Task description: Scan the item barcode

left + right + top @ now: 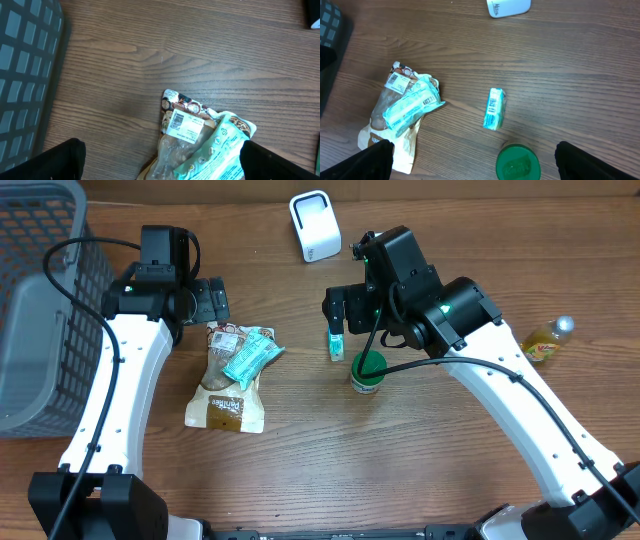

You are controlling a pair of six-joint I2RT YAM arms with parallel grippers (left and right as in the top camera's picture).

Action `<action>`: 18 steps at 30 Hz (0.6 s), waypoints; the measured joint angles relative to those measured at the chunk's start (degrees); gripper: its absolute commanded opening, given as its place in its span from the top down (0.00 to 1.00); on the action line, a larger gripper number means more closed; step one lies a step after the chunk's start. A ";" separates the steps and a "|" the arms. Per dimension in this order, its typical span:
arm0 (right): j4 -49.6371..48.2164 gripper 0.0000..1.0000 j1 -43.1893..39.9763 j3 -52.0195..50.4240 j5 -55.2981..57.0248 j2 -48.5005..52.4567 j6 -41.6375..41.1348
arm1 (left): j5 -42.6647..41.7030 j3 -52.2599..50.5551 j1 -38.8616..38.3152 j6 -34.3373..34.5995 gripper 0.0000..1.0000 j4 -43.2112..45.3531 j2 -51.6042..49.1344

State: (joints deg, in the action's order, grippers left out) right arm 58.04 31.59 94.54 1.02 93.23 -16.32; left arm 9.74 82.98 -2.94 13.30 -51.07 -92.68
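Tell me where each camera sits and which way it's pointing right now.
Overhead: fixed above table, looking down; both arms, left claw, right claw show.
Left wrist: looks down at snack bag, basket edge; own fingertips in bottom corners.
Right wrist: looks down at teal box, green lid; fingertips in bottom corners.
Shared: both wrist views show the snack bag.

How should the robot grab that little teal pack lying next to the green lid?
From straight above, pinching its two long sides near the middle. The teal pack lies flat on the table, long and narrow, so its short width is easiest to pinch. The green-lidded jar crowds one end.
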 measured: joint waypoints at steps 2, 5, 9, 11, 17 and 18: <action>0.00 0.00 0.02 0.00 0.00 0.00 0.02 | 0.00 0.00 0.00 0.00 0.01 0.00 0.00; 0.02 0.00 0.00 0.00 0.00 0.00 0.02 | 0.00 0.00 0.00 0.00 0.00 0.00 0.00; 0.04 0.00 0.00 0.00 0.02 0.00 0.02 | 0.00 0.00 0.00 0.00 0.01 0.00 0.00; 0.04 0.00 0.02 0.00 0.00 0.00 0.02 | 0.00 0.00 0.00 0.00 0.00 0.00 0.00; 0.57 0.00 0.02 0.00 0.00 0.00 0.04 | 0.00 0.00 0.00 0.00 0.01 -0.02 0.00; 0.76 0.00 0.00 0.00 0.02 0.00 0.02 | 0.00 0.00 0.00 0.00 0.00 0.00 0.00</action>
State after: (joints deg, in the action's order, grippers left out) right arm 58.81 31.59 94.54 1.04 93.23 -16.29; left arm 9.74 82.98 -2.94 13.30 -51.07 -92.68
